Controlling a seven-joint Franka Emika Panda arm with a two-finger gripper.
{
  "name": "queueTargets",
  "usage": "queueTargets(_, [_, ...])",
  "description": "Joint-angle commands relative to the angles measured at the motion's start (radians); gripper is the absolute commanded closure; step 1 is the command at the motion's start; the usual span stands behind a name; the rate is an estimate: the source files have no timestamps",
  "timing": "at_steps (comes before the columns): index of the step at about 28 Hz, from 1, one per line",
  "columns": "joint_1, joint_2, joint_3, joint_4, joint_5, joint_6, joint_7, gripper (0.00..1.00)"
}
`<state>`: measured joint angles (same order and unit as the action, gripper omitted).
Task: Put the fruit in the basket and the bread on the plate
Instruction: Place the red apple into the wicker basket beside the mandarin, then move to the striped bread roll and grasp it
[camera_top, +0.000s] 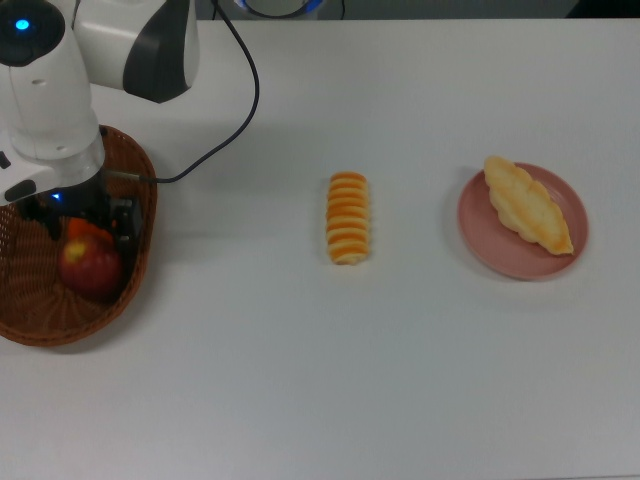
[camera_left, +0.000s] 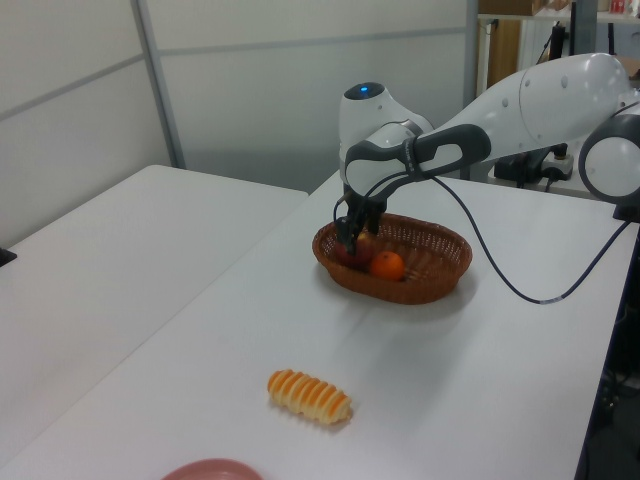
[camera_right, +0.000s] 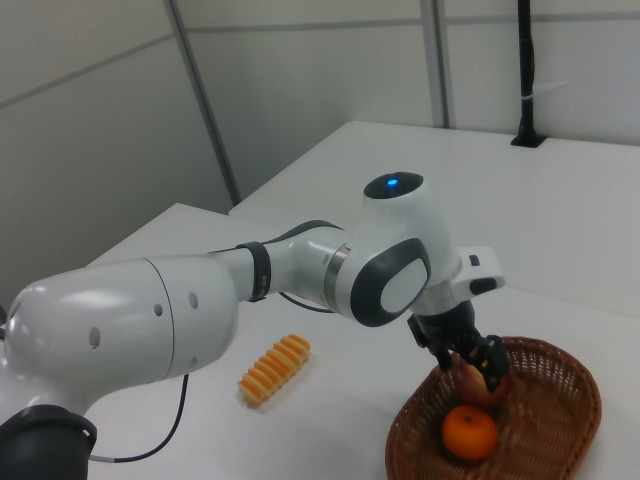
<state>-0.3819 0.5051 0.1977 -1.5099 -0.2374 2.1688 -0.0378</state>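
The brown wicker basket (camera_top: 146, 230) sits at the top view's left. Inside it, my gripper (camera_top: 85, 245) reaches down, its fingers opening to let go of the dark red apple (camera_top: 90, 270), which is low in the basket. The orange mandarin (camera_top: 88, 230) lies right beside the apple, partly hidden by my hand; the right view shows both fruits, the apple (camera_right: 482, 385) and the mandarin (camera_right: 470, 433). A ridged striped roll (camera_top: 348, 217) lies on the table in the middle. The braided loaf (camera_top: 527, 203) rests on the pink plate (camera_top: 500, 255) at the top view's right.
My white arm and its black cable (camera_top: 230, 120) stretch over the top view's upper left corner. In the left view, the roll (camera_left: 309, 396) lies near the front and the plate's rim (camera_left: 215, 470) shows at the bottom edge.
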Motion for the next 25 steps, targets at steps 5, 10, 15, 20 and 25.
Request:
queueTargets(5, [0.041,-0.063,0.02,-0.021,0.036,-0.118,-0.017,0.0])
queueTargets(10, [0.129,-0.085,0.022,-0.024,0.092,-0.185,-0.004,0.0])
queueTargets(15, [0.245,-0.082,0.022,-0.047,0.099,-0.198,0.09,0.0])
queueTargets(20, [0.35,-0.083,0.022,-0.079,0.099,-0.199,0.188,0.0])
queueTargets(25, [0.425,-0.076,0.022,-0.118,0.096,-0.195,0.202,0.0])
